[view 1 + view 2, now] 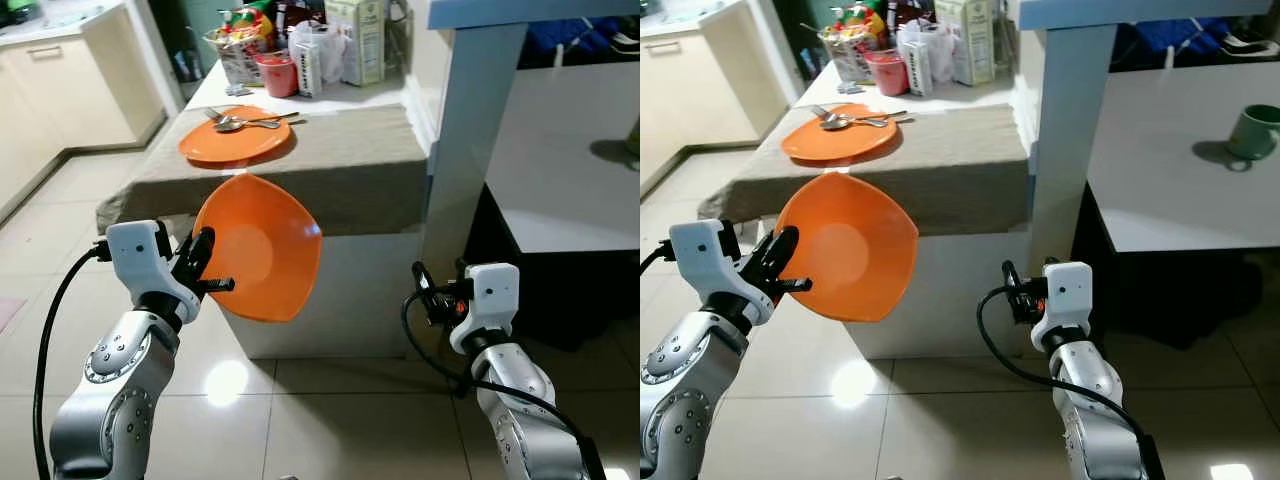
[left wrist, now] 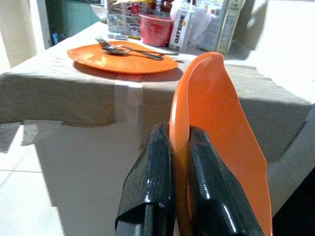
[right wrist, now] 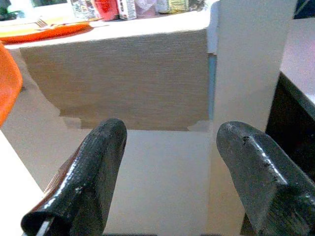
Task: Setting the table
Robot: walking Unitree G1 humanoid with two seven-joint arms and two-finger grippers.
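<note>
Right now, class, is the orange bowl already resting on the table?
No: the left gripper holds the orange bowl by its rim in the air, in front of the table.

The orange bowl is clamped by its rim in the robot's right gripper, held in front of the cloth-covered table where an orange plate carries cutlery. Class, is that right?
One detail is wrong: the left gripper, not the right, clamps the orange bowl, as the left wrist view shows. The right gripper is open. The orange plate on the table does carry cutlery.
</note>
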